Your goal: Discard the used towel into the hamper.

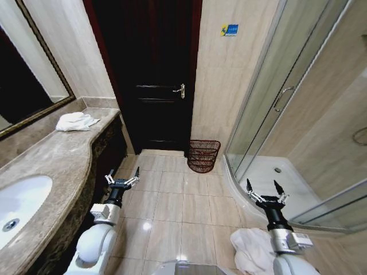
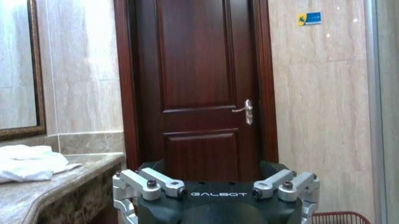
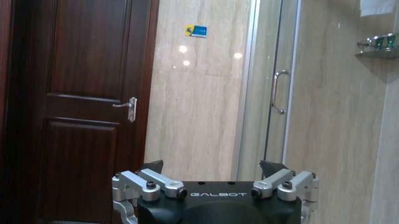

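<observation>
A crumpled white towel [image 1: 75,121] lies on the veined marble worktop [image 1: 54,160] at ten o'clock. The wire-weave hamper [image 1: 203,155] stands on glossy floor tiles at twelve. Left gripper [image 1: 121,179] and right gripper [image 1: 266,191] hover, jaws apart.

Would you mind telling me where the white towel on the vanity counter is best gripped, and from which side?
The towel lies crumpled in a loose heap at the counter's far end, near the mirror. I would pinch a raised fold on top of the heap, coming down from above, since it lies low on the flat stone. The open left gripper is on that side; the right gripper is also open.
</observation>
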